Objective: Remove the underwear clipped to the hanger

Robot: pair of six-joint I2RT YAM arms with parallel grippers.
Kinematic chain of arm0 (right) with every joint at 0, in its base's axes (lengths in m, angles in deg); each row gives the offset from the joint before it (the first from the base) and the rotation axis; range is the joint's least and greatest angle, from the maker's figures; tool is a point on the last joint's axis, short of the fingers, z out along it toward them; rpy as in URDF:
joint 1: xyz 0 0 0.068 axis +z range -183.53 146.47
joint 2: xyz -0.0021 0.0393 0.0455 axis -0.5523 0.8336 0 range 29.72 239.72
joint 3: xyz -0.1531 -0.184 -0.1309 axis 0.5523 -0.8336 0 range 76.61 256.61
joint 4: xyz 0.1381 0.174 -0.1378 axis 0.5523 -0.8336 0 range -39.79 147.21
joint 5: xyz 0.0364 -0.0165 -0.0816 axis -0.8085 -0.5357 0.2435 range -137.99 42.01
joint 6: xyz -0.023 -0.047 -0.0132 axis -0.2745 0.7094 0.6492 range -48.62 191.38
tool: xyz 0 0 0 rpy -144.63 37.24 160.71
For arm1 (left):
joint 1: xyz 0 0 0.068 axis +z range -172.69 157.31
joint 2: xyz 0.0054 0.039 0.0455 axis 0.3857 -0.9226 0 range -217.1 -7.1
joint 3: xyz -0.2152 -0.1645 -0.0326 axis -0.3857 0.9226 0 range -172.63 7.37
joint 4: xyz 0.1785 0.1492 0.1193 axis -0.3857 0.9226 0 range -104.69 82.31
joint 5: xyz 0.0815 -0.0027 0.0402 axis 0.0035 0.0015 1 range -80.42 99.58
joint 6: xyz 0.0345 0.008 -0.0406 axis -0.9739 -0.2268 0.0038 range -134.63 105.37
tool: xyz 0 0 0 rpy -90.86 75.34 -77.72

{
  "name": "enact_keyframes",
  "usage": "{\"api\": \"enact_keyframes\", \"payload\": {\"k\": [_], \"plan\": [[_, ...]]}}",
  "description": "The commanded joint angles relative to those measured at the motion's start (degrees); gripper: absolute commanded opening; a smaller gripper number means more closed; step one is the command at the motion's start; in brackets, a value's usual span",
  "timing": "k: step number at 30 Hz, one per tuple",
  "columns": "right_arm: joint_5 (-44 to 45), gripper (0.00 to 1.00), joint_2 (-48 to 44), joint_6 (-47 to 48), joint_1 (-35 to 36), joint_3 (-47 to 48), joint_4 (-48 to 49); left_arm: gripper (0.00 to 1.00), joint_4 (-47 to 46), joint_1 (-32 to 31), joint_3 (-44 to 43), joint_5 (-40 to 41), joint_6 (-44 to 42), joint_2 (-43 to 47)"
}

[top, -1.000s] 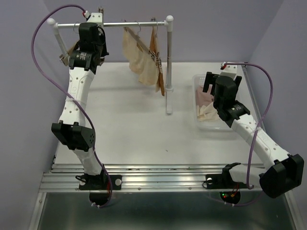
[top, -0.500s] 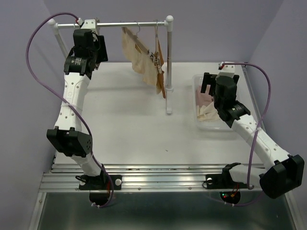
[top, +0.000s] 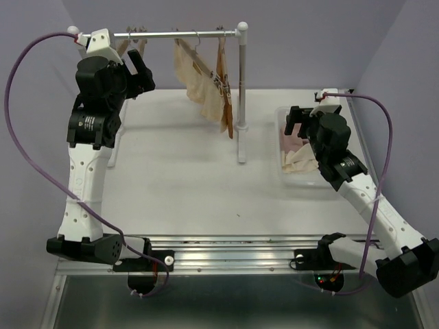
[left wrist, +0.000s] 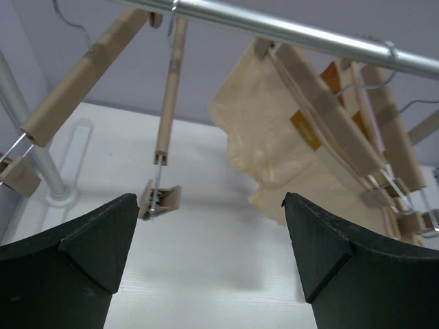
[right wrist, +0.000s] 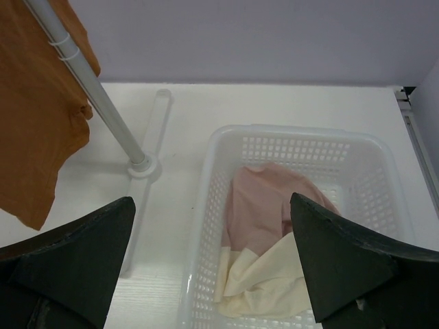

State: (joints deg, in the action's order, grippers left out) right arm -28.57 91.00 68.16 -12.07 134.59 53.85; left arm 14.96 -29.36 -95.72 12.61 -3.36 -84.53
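- We read this as the gap between two removals: neither arm holds cloth, and two pieces hang from the rail [left wrist: 288, 31].
- Our left gripper [left wrist: 207, 226] sits just under the rail's left end with its jaws wide apart and nothing between them. Bare wooden hangers [left wrist: 82, 68] dangle from the rail right in front of it, and one empty clip [left wrist: 159, 201] hangs slack.
- The cream-beige garment [left wrist: 274, 137] hangs clipped to its hanger [left wrist: 329, 103] at about the rail's middle. The orange-brown garment [right wrist: 34, 103] hangs beside it, nearer the rail's right post.
- Our right gripper [right wrist: 212, 202] hovers beyond the rail's right post, lower than the rail. Its jaws are also spread and empty.
- The basket [right wrist: 295, 131] stands past that same right post and holds a pink garment [right wrist: 264, 205] and a cream cloth [right wrist: 260, 277].
- Next, we judge, the left arm must travel right along the rail to the cream-beige piece. It should close on the cloth just under a clip and pull down and away, so the fabric slips free without dragging the hanger off the rail.
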Motion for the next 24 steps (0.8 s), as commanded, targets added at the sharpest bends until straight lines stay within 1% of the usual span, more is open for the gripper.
{"api": "enact_keyframes", "payload": {"k": [1,4,5,8,14,15,19,21,24], "plan": [[1.67,1.00,-0.54,-0.91,0.17,-0.76,2.74,0.99,-5.12,-4.55,-0.18,-1.97,6.65,2.98],[2.20,1.00,-0.46,-1.43,0.17,-0.85,2.74,0.99,-5.83,-8.25,-1.75,-1.10,7.89,1.67],[2.46,1.00,-0.54,-1.52,0.17,-0.93,2.74,0.99,-5.83,-10.79,-2.64,0.47,8.68,0.01],[2.99,1.00,-0.54,-1.35,0.17,-1.20,2.74,0.99,-5.31,-14.93,-6.76,3.64,8.94,-4.46],[4.84,1.00,-1.42,-1.43,0.17,-1.64,2.74,0.99,-2.05,-16.70,-17.66,5.76,11.14,-14.76],[5.36,1.00,-1.34,-1.43,0.17,-1.72,2.74,0.99,-1.79,-17.14,-18.98,5.94,12.28,-17.64],[6.77,1.00,-1.51,-1.08,0.17,-1.99,2.74,0.99,0.40,-18.10,-27.93,7.17,14.22,-24.69],[7.30,1.00,-1.51,-0.73,0.17,-1.99,2.74,0.99,0.24,-18.37,-29.88,8.31,14.75,-26.97],[7.91,1.00,-1.60,-0.47,0.17,-1.99,2.74,0.99,-0.90,-18.37,-29.72,9.54,15.10,-28.21]]}}
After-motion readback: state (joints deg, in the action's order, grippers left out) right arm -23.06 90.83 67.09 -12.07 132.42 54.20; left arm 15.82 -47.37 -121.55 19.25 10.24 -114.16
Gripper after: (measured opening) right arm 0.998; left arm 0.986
